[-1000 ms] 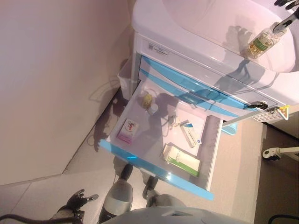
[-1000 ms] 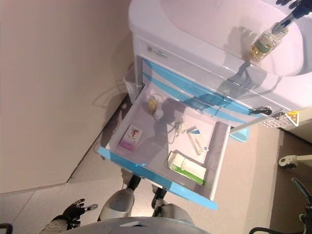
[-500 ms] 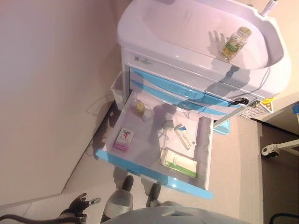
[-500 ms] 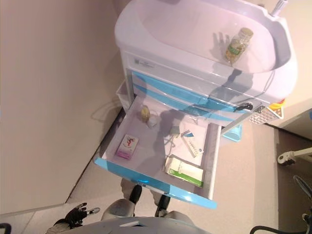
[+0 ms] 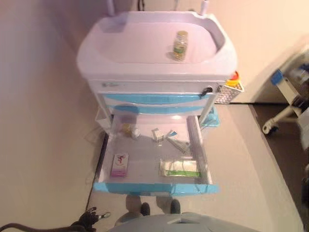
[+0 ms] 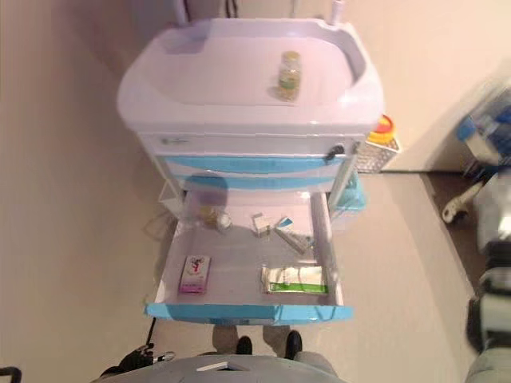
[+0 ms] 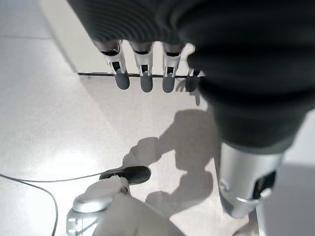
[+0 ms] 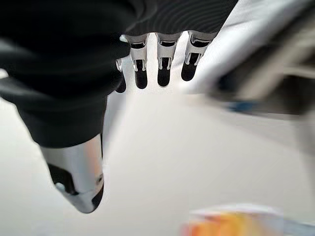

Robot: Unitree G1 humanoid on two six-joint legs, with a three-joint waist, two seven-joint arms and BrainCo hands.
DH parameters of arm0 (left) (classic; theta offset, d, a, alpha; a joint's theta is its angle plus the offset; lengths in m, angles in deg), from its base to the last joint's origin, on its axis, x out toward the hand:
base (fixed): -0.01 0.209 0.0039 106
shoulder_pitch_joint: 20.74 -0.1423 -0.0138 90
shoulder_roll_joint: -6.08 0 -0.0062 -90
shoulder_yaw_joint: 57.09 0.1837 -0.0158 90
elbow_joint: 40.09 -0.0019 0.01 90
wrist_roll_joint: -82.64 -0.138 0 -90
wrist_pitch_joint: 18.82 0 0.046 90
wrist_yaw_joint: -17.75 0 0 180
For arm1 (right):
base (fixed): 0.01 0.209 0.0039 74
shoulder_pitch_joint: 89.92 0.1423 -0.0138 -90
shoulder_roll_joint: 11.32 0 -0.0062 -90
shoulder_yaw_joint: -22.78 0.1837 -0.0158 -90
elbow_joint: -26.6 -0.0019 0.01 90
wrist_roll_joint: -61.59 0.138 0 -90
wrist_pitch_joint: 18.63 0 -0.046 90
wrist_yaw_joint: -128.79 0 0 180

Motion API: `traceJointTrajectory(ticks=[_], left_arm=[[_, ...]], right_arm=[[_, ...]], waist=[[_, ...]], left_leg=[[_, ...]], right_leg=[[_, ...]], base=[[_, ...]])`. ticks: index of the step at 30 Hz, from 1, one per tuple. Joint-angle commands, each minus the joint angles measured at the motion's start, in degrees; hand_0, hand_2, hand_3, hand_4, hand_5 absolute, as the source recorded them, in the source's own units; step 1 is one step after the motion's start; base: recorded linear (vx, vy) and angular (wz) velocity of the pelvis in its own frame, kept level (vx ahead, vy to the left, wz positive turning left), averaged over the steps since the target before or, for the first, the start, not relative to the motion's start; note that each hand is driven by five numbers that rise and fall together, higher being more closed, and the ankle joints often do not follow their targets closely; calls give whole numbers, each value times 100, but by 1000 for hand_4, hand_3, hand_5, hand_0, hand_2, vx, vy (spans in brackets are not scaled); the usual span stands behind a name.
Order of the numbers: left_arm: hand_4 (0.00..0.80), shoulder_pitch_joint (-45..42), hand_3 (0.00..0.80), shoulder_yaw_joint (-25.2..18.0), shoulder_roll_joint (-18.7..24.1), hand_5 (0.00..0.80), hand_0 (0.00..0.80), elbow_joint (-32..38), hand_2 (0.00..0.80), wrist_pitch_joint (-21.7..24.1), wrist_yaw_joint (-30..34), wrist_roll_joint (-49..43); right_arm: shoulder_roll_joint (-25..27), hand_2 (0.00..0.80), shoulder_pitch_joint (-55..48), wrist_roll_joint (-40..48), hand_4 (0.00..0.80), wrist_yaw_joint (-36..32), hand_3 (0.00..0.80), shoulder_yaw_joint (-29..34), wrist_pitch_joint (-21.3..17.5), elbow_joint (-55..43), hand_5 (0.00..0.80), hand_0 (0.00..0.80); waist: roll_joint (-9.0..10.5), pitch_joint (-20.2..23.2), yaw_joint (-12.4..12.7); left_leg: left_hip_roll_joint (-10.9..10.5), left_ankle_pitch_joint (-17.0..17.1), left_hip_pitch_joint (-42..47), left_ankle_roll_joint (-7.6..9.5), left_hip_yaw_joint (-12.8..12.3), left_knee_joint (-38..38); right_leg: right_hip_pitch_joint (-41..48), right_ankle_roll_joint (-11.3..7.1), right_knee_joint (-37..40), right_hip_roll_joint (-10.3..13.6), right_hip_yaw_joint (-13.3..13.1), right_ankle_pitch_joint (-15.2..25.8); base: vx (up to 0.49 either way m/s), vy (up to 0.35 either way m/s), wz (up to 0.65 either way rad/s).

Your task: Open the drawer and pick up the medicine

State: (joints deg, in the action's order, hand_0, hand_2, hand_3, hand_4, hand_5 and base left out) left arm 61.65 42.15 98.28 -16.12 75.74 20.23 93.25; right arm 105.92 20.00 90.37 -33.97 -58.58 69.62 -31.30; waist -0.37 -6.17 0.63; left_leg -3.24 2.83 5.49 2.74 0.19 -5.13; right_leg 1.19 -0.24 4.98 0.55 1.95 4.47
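Note:
A medicine bottle (image 5: 180, 45) with a pale cap stands on the white top of the cart (image 5: 120, 72). Below it a blue-fronted drawer (image 5: 149, 187) is pulled out. It holds a pink box (image 5: 119, 164), a green-and-white box (image 5: 179, 167), a slim white box (image 5: 177, 141) and a small bottle (image 5: 126, 129). My left hand (image 5: 91, 217) hangs low by the floor, left of the drawer; its fingers (image 7: 142, 73) are straight and empty. My right hand (image 8: 164, 69) is open with nothing in it, away from the cart.
A wall runs along the left of the cart. A red and yellow container (image 5: 233, 77) and a mesh basket (image 5: 223, 93) sit on the cart's right side. Wheeled equipment (image 5: 285, 104) stands at the far right on the floor.
The camera has swung, so the cart now stands squarely in view. My right hand, by the bottle a second ago, has come away from the cart top; the bottle stays there.

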Motion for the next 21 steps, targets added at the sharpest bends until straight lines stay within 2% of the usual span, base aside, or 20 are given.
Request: traceJointTrajectory(ticks=[1, 4, 5, 6, 8, 10, 12, 15, 17, 18, 20, 21], left_arm=[[0, -32, 0, 50, -89, 0, 0, -280, 0, 158, -213, 24], [0, -93, 0, 1, -174, 0, 0, -325, 0, 200, -254, 84], [0, -106, 0, -63, -170, 0, 0, -331, 0, 196, -225, 61], [0, -106, 0, -59, -162, 0, 0, -321, 0, 172, -206, 71], [0, -99, 0, -92, -139, 0, 0, -314, 0, 160, -152, 101], [0, -98, 0, -106, -125, 0, 0, -291, 0, 163, -105, 118], [0, -63, 0, -90, -122, 0, 0, -307, 0, 215, -102, 189], [0, 33, 0, -59, -145, 0, 0, -352, 0, 299, -120, 290], [0, 119, 0, -41, -153, 0, 0, -361, 0, 338, -97, 318], [0, 213, 0, 1, -160, 0, 0, -367, 0, 358, -81, 361], [0, 343, 0, 47, -149, 0, 0, -362, 0, 376, -49, 419], [0, 464, 0, 98, -117, 0, 0, -349, 0, 421, -26, 471]], right_arm=[[-732, 0, -790, -301, 0, -190, 0, 155, -802, -886, 0, 0], [-1113, 0, -1503, -413, 0, -523, 0, 125, -821, -802, 0, 0], [-1133, 0, -1675, -799, 0, -470, 0, 37, -844, -695, 0, 0], [-1141, 0, -1774, -940, 0, -411, 0, -78, -689, -651, 0, 0], [-1096, 0, -1936, -1866, 0, -244, 0, -328, -772, -392, 0, 0], [-1119, 0, -2052, -2349, 0, -182, 0, -627, -664, -148, 0, 0], [-1227, 0, -2101, -2690, 0, -156, 0, -896, -637, 272, 0, 0], [-1632, 0, -2146, -2734, 0, -74, 0, -1204, -736, 1119, 0, 0], [-1840, 0, -2153, -2917, 0, -76, 0, -1353, -864, 1576, 0, 0], [-1943, 0, -2137, -3049, 0, -6, 0, -1483, -1046, 1911, 0, 0], [-2023, 0, -2074, -3056, 0, -75, 0, -1603, -1065, 2171, 0, 0], [-2072, 0, -1987, -3104, 0, -17, 0, -1703, -1227, 2373, 0, 0]], waist=[[144, -75, -57], [162, -100, -228], [173, -115, -284], [182, -120, -320], [187, -154, -372], [193, -188, -396], [190, -229, -402], [185, -325, -363], [176, -412, -335], [169, -497, -314], [165, -630, -286], [163, -790, -254]], left_leg=[[-201, -576, -38, 51, 23, 142], [-178, -554, -50, 40, -168, 79], [-171, -547, -57, 37, -252, 55], [-176, -544, -76, 39, -296, 48], [-167, -533, -115, 34, -397, 35], [-166, -535, -157, 37, -476, 46], [-162, -539, -207, 53, -520, 57], [-168, -538, -273, 86, -526, 106], [-173, -539, -355, 108, -510, 180], [-182, -542, -439, 126, -494, 253], [-193, -563, -577, 154, -476, 408], [-209, -570, -740, 177, -455, 572]], right_leg=[[46, -312, -495, 44, -172, -365], [-11, -356, -407, 48, -232, -273], [-35, -372, -363, 53, -236, -233], [-63, -382, -339, 54, -241, -208], [-134, -411, -308, 63, -243, -155], [-201, -438, -303, 74, -237, -123], [-272, -445, -323, 74, -250, -110], [-335, -441, -383, 79, -237, -112], [-392, -427, -449, 88, -217, -130], [-454, -416, -517, 95, -202, -138], [-555, -394, -652, 109, -182, -171], [-674, -367, -782, 125, -145, -193]], base=[[-39, -7, -25], [-53, -12, -37], [-56, -6, -27], [-61, -1, -18], [-67, 10, -18], [-57, 10, -20], [-57, 8, -20], [-34, -7, -8], [-53, -15, -2], [-81, -22, 0], [-126, -37, 1], [-206, -54, 3]])
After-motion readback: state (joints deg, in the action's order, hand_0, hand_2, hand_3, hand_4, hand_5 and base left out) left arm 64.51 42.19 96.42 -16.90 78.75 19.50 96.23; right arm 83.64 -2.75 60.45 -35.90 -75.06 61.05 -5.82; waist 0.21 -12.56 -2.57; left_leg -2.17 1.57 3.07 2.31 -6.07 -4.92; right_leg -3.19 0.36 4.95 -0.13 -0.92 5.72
